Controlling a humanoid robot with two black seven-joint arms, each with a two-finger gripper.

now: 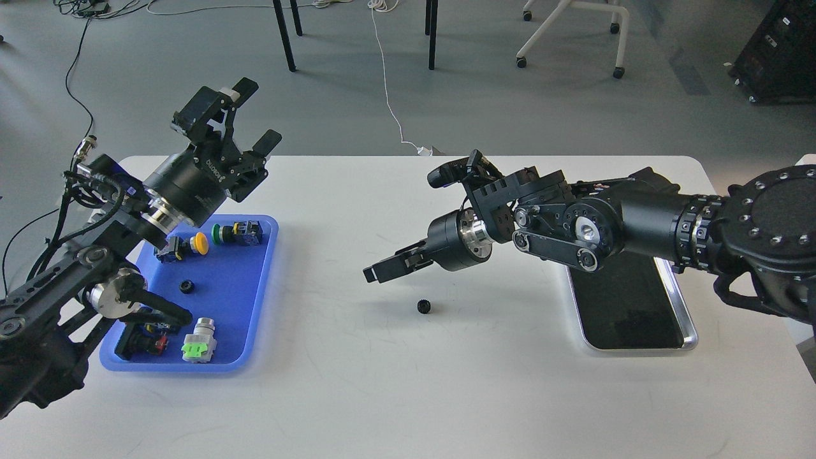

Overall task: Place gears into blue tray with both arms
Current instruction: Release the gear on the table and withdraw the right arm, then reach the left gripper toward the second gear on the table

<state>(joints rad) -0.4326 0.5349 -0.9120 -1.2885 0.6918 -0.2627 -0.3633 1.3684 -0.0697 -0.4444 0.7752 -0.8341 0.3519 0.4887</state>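
One gear [423,306] lies loose on the white table, mid-way between the two trays. A second gear [186,287] rests inside the blue tray [255,306] at the left. My right gripper [376,273] hovers above and to the left of the loose gear, fingers pointing left, apart from it and holding nothing. It is seen side-on and dark, so its fingers blend together. My left gripper [255,115] is raised above the tray's far end, open and empty.
Several coloured push-button switches [199,349] lie in the blue tray. A silver-rimmed metal tray [685,331] with a black inside sits at the right, partly under my right arm. Chair and table legs stand on the floor beyond the table.
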